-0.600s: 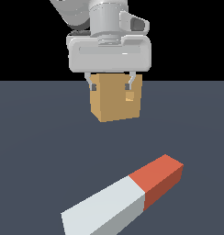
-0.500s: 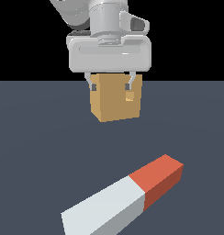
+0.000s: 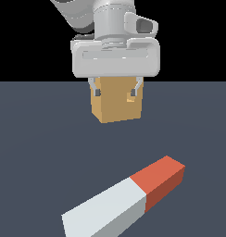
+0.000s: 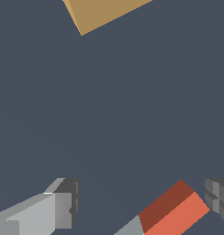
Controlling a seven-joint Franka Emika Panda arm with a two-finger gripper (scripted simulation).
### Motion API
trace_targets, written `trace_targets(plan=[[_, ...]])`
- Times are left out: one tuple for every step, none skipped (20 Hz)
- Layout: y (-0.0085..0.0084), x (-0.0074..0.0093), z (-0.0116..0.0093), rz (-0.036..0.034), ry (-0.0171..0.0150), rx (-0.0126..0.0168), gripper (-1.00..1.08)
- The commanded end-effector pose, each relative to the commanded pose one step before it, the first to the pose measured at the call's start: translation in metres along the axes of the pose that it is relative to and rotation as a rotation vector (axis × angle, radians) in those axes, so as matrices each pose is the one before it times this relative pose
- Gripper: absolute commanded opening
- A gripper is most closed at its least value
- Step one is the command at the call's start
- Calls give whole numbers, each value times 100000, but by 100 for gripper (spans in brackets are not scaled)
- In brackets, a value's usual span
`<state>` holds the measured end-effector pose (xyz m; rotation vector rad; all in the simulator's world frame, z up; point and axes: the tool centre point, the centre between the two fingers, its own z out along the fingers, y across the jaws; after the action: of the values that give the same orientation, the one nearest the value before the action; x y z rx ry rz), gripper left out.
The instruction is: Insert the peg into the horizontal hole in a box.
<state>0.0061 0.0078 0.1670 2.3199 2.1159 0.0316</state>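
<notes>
The peg lies flat on the dark floor near the front of the exterior view, with its red-orange end toward that view's right and the white part toward the left. The tan box stands farther back. A small lighter square on its face, the hole, shows by one fingertip. My gripper hangs high, open and holding nothing, and its fingers overlap the box in that picture. In the wrist view the peg's red end lies between the spread fingers of the gripper. A corner of the box lies far off.
A flat dark grey floor surrounds both objects. No other objects show.
</notes>
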Motion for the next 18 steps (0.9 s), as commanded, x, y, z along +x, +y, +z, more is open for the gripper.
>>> trace_targets(plan=[[564, -1144, 630, 5615, -204, 70, 100], [291, -539, 301, 2763, -82, 15, 100], [316, -589, 328, 3017, -88, 17, 100], [342, -639, 356, 3273, -93, 18, 100], [368, -692, 384, 3539, -98, 20, 100], [395, -747, 412, 3810, -103, 22, 100], [422, -801, 441, 4087, -108, 24, 100], [448, -858, 471, 4370, -112, 27, 100], [472, -909, 497, 4623, -115, 30, 100], [472, -915, 499, 4645, -112, 31, 100], [462, -899, 489, 4563, -106, 33, 100], [449, -877, 476, 4448, -101, 34, 100], [430, -843, 457, 4271, -94, 35, 100], [406, -802, 434, 4057, -86, 35, 100], [383, -759, 410, 3837, -79, 36, 100], [359, -714, 386, 3610, -73, 36, 100], [334, -670, 361, 3382, -66, 36, 100], [309, -625, 337, 3150, -60, 36, 100]])
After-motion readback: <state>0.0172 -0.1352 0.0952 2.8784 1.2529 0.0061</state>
